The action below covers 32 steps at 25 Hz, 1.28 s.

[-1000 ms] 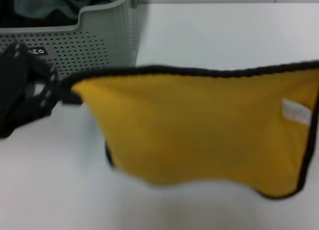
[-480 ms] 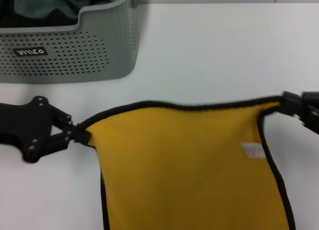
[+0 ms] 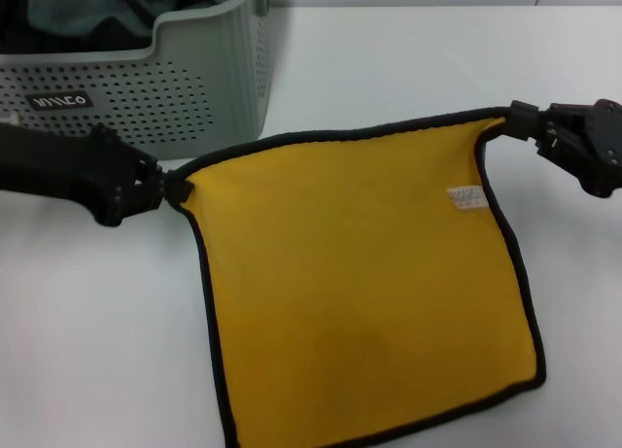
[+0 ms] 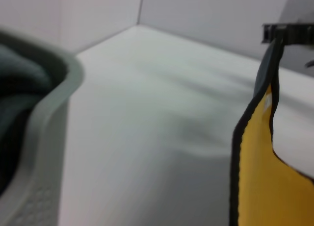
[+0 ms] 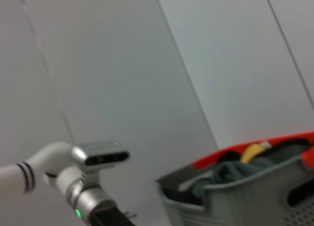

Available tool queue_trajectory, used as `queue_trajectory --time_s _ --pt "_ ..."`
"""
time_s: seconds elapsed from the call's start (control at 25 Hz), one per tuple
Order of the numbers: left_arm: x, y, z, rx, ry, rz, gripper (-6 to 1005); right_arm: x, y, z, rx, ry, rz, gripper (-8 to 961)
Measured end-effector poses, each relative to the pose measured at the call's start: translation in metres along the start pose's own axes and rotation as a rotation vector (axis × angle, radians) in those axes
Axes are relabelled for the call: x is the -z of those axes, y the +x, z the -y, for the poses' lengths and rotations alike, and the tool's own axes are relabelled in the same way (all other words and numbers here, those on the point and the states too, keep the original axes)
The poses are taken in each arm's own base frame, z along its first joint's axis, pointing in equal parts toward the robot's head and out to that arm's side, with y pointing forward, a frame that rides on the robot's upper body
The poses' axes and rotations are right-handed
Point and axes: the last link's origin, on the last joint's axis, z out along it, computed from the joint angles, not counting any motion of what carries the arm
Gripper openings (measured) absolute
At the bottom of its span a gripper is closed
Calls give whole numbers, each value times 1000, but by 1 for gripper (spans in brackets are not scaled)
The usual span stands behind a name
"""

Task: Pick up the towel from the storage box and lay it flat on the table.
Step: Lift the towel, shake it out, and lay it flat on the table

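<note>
The towel (image 3: 360, 283) is spread mustard-yellow face up over the white table (image 3: 408, 69), with black edging and a small white tag near its far right side. My left gripper (image 3: 163, 189) is shut on its far left corner, just in front of the storage box (image 3: 185, 98). My right gripper (image 3: 515, 120) is shut on the far right corner. The far edge is stretched between them while the near part rests on the table. In the left wrist view the towel (image 4: 265, 182) hangs from the right gripper (image 4: 282, 34) farther off.
Teal-green and dark cloths (image 3: 146, 1) lie bunched inside the storage box at the back left. The box (image 5: 245, 196) with its contents also shows in the right wrist view, beside my left arm's wrist camera (image 5: 98, 155).
Both grippers carried the towel's held edge away from me toward the box, and the hanging cloth came down to lie on the table.
</note>
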Motion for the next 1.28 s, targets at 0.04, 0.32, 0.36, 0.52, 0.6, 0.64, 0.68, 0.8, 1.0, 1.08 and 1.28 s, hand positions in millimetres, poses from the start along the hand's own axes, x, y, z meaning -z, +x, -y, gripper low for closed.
queue_trajectory --time_s 0.04,0.32,0.36,0.52,0.6,0.64,0.68,0.8,1.0,1.08,1.28 --pt "-3 2 3 4 7 17 26 -1 0 3 0 11 -12 88" --pt "-24 12 18 28 47 71 27 -10 6 21 -15 101 -94 91" --pt "-27 13 20 31 59 76 27 -11 7 23 -14 115 -102 91" --pt "-39 15 28 35 94 106 28 -16 8 30 -15 141 -128 93" --pt "-43 16 30 34 109 117 28 -20 8 34 -29 150 -150 93" --pt "-45 17 31 33 115 124 28 -21 9 35 -35 154 -159 94" --pt "-47 17 31 33 118 129 29 -22 10 37 -40 160 -172 94" --pt "-50 18 34 35 138 142 29 -22 11 42 -39 190 -186 95" --pt "-52 19 36 34 156 139 30 -25 8 48 -31 216 -189 97" --pt "-53 20 37 33 161 138 30 -26 7 50 -30 228 -190 97" --pt "-55 23 37 22 163 133 31 -27 4 53 -23 240 -191 99"
